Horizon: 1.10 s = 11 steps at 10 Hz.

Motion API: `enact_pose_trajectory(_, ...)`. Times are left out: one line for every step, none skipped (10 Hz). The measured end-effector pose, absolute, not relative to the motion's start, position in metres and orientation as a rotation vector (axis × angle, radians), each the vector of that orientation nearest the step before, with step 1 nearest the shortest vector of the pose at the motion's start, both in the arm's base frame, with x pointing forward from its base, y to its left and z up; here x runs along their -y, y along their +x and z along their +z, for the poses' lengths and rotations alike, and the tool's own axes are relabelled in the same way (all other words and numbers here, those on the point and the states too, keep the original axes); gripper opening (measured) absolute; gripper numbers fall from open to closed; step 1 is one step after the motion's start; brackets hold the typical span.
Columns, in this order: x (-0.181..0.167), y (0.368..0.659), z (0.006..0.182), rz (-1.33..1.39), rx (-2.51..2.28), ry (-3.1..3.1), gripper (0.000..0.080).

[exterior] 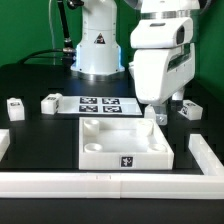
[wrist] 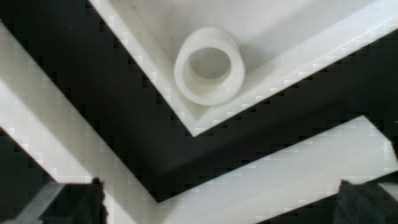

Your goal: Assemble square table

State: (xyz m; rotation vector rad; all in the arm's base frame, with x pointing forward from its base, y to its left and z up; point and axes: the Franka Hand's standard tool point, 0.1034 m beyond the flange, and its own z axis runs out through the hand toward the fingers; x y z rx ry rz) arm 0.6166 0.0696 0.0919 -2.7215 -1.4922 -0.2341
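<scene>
The white square tabletop point(exterior: 122, 142) lies rim up in the middle of the black table, with a tag on its near edge. My gripper point(exterior: 156, 113) hangs by its near corner on the exterior view's right. In the wrist view that corner's round socket point(wrist: 210, 66) and the tabletop's raised rim point(wrist: 267, 95) show ahead of the gripper point(wrist: 214, 206). The dark fingers point(wrist: 61, 204) stand wide apart with nothing between them. Short white tagged legs lie at the far left point(exterior: 15, 107), beside the marker board point(exterior: 50, 102) and at the far right point(exterior: 188, 108).
The marker board point(exterior: 101, 104) lies behind the tabletop. Long white border rails run along the front point(exterior: 110, 181), the left point(exterior: 3, 146) and the right point(exterior: 206, 152). The robot's base point(exterior: 98, 50) stands at the back. A white angled band point(wrist: 267, 170) crosses under the fingers in the wrist view.
</scene>
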Motion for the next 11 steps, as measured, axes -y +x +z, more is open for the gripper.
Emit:
enact_pose_trajectory(-0.069,0.617,0.092,-0.235,1.493,-2.721,0.0649)
enact_pose_trajectory(-0.069,0.617,0.092,-0.235,1.493,-2.721,0.0649)
enact_pose_trajectory(-0.069,0.617,0.092,-0.235,1.494,-2.721,0.0649)
enact_pose_trajectory(-0.069,0.617,0.092,-0.234,1.494,-2.722,0.0649)
enact_pose_trajectory(-0.066,0.614,0.090,-0.227,1.489,-2.725,0.0649)
enact_pose_trajectory(-0.052,0.600,0.087,-0.208,1.532,-2.694,0.0649)
enact_pose_trajectory(-0.034,0.582,0.086,-0.187,1.652,-2.639,0.0649)
enact_pose_trajectory(-0.023,0.572,0.083,-0.197,1.763,-2.594,0.0649)
enact_pose_trajectory(-0.019,0.566,0.079,-0.231,1.854,-2.567,0.0649)
enact_pose_trajectory(-0.018,0.558,0.076,-0.265,1.916,-2.551,0.0649)
enact_pose_trajectory(-0.018,0.556,0.075,-0.241,1.888,-2.559,0.0649)
